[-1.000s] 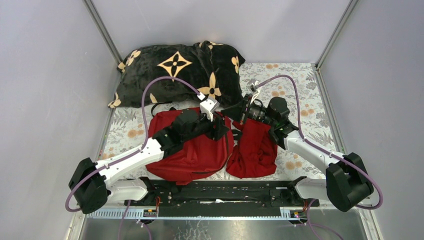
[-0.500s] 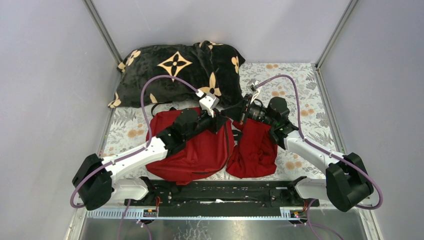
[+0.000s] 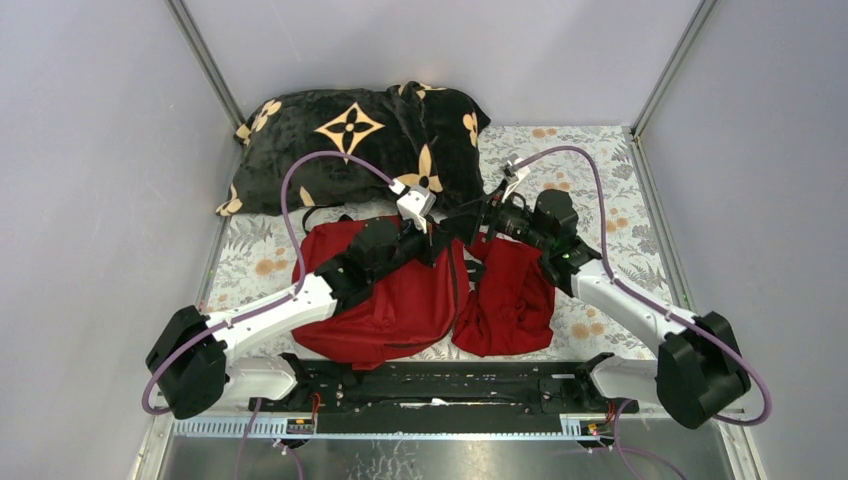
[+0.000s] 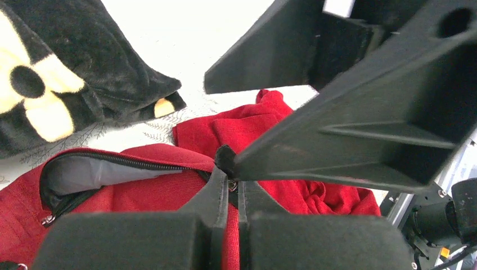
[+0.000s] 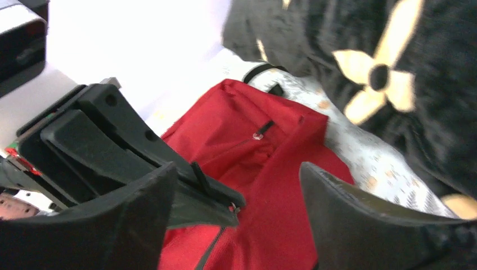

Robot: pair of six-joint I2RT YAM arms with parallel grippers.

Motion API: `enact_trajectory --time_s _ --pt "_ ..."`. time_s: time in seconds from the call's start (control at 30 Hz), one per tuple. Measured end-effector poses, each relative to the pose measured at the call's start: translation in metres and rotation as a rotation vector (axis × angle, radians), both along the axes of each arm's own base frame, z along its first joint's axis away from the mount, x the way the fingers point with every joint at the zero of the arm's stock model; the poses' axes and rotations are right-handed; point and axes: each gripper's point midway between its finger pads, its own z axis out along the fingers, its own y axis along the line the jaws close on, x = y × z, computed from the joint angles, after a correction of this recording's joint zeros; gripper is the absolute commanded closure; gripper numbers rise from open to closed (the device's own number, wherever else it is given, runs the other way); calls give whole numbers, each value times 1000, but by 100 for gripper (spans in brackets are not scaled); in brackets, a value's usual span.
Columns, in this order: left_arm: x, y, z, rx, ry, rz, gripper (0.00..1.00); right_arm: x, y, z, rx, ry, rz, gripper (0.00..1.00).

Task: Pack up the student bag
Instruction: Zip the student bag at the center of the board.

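The student bag [image 3: 395,300], a red backpack, lies flat in the middle of the table. Its main zipper is partly open and shows grey lining [image 4: 95,171]. My left gripper [image 4: 233,183] is shut on the bag's zipper pull [image 4: 225,157], whose black tab sticks up between the fingertips. In the top view the left gripper [image 3: 450,236] sits at the bag's upper right corner. My right gripper [image 5: 239,174] stands open just beside it, its jaws apart on either side of the left fingertips [image 5: 225,202] and holding nothing. One right finger [image 4: 360,129] ends close to the tab.
A dark-red cloth [image 3: 510,295] lies crumpled right of the bag, under the right arm. A black plush blanket with tan flowers [image 3: 355,135] fills the back left. Grey walls close in the floral table cover [image 3: 600,170] on three sides.
My left gripper has closed on the zipper pull. My right gripper, shut before, has opened and let go, and the right arm has shifted slightly back.
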Motion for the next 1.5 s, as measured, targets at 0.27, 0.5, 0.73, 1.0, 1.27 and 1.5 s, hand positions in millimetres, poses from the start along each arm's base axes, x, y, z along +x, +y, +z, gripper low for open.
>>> enact_trajectory --time_s 0.27,0.5,0.73,1.0,1.27,1.5 --pt "15 9 -13 -11 62 81 100 -3 -49 16 -114 -80 -235 16" --pt "34 4 -19 -12 136 107 100 -41 -31 -19 -235 -26 -155 16" --pt "47 -23 -22 -5 214 44 100 -40 -21 -78 -399 108 -181 43" --pt "43 -31 -23 -17 255 -13 100 -19 -26 -94 -429 166 -305 100" --pt "51 -7 -25 -24 338 25 100 -17 -41 -96 -379 180 -407 100" --pt "75 30 -31 -57 414 123 100 -34 -61 -99 -328 194 -454 100"
